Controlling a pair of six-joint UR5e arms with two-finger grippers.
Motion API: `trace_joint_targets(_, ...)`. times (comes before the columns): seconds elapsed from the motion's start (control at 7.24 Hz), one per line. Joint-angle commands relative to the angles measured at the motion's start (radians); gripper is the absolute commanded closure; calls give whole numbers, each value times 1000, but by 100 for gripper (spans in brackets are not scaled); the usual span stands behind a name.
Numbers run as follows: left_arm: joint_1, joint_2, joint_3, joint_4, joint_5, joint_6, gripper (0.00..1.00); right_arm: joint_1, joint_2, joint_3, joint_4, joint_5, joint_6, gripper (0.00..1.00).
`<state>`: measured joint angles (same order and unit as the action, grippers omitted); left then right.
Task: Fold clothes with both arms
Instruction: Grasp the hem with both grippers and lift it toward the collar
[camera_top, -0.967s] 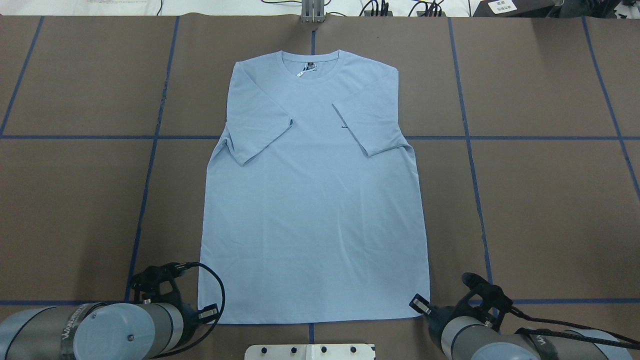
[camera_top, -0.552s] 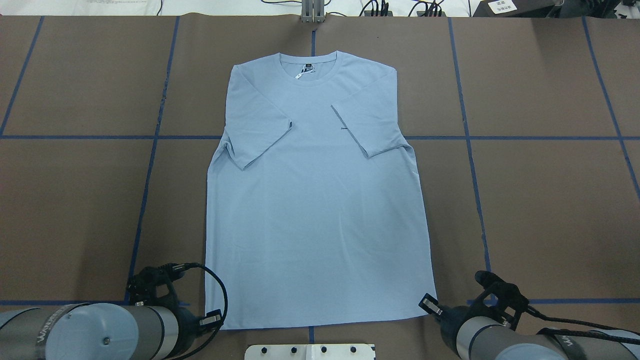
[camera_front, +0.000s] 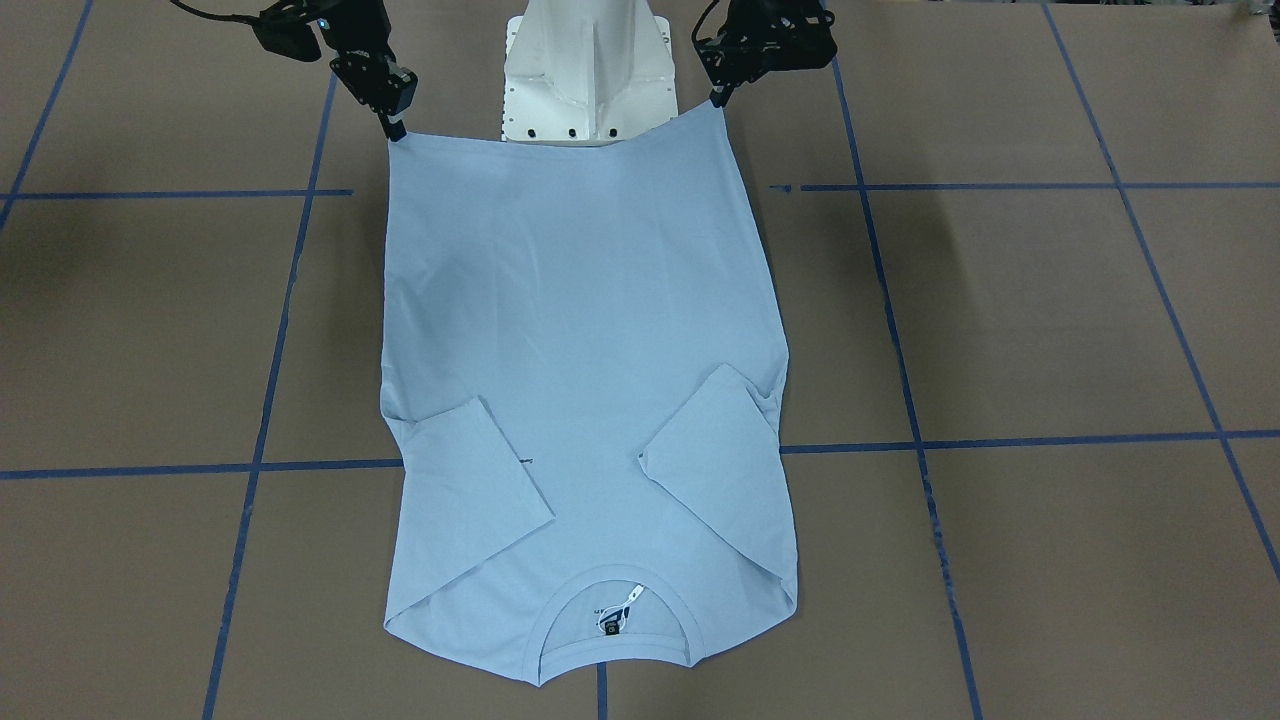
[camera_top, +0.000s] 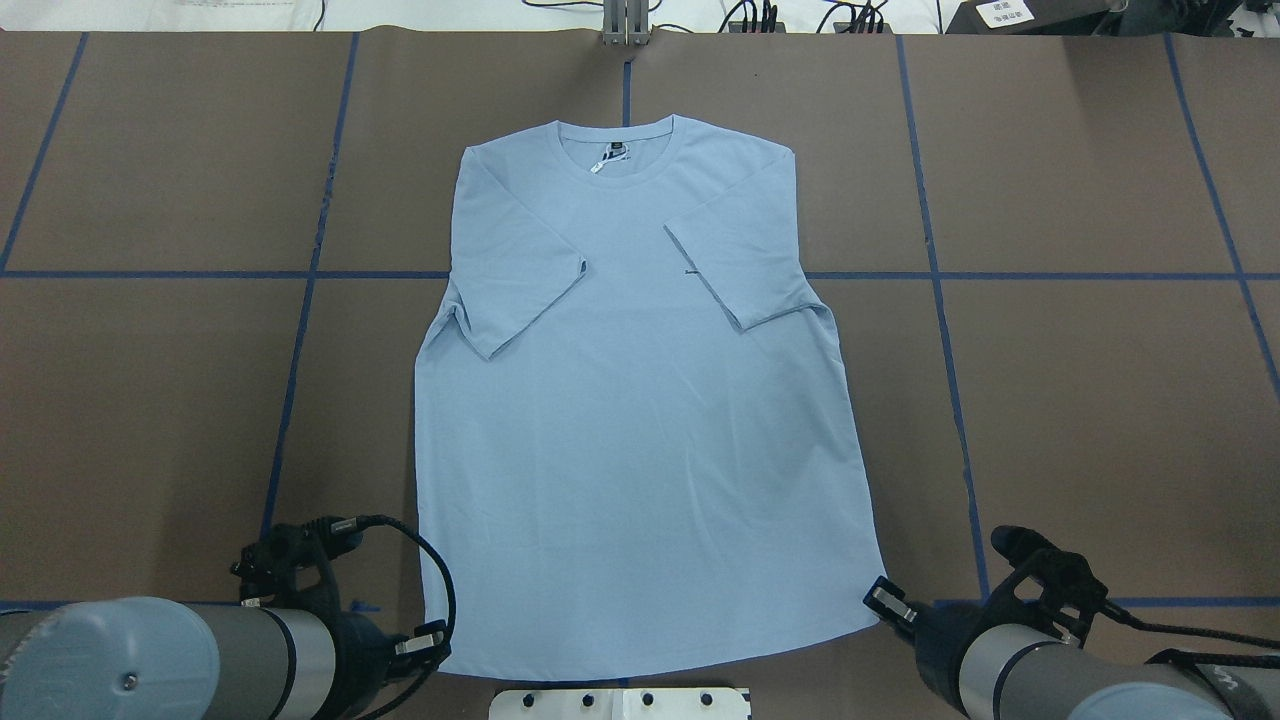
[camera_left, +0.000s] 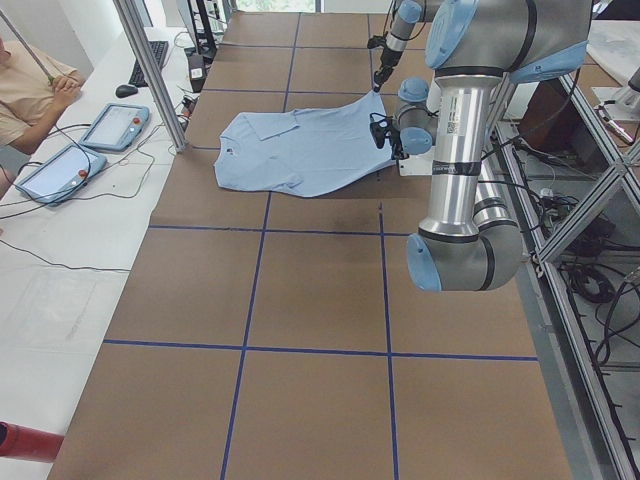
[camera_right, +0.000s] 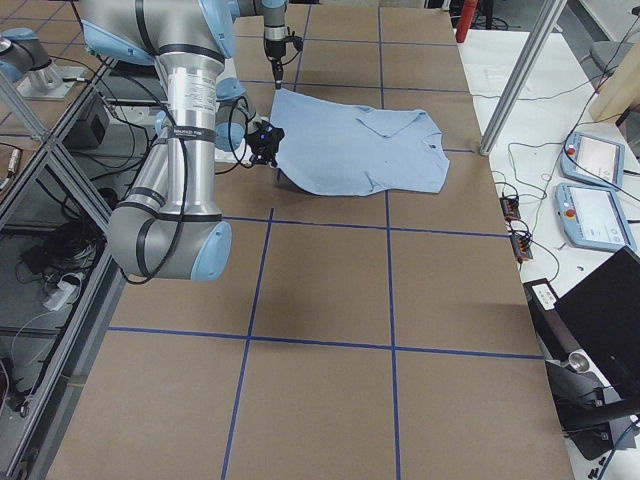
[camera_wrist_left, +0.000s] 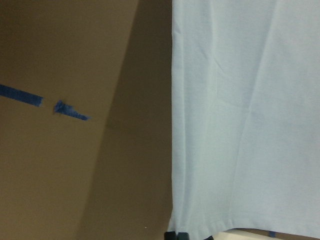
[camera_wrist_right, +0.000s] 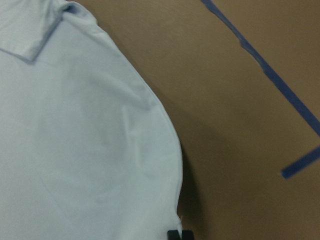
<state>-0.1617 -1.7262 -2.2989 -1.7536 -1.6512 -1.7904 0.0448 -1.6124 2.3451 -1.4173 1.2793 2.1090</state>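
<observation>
Your brown table (camera_top: 1100, 400), gridded with blue tape, carries the light blue T-shirt (camera_top: 640, 450). It is spread front-up, hem nearest the white pedestal (camera_front: 585, 70) and neck farthest from it. From overhead the shirt reads as flat. The two side views show you that the end by the pedestal is lifted off the table, with shadow beneath. The front-facing view shows the hem reaching the pedestal's front edge.

The left arm (camera_top: 200, 660) and right arm (camera_top: 1050, 690) come in on either side of the pedestal. The left gripper (camera_front: 718, 98) is pinched closed on the hem corner on its side, and the right gripper (camera_front: 393, 128) likewise on the other corner. Each wrist view shows you only a black fingertip at that corner.

Both sleeves (camera_top: 515, 260) lie folded in over the chest. A small dark mark (camera_top: 690, 272) peeks out at one sleeve's edge. The neck tag (camera_front: 627, 600) bears print too small to read.
</observation>
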Motion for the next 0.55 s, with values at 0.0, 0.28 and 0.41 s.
trace_joint_targets(0.0,-196,-97,41,20,-1,251,100,198,156,-140,-2,26,-269,100)
trace_joint_targets(0.28,-365,-180,192,14,-5,368,100,451,325,-309,-2,234,-442,100)
trace_joint_targets(0.41,-434,-191,228,5,-8,408,100,545,389,-390,-2,280,-540,100)
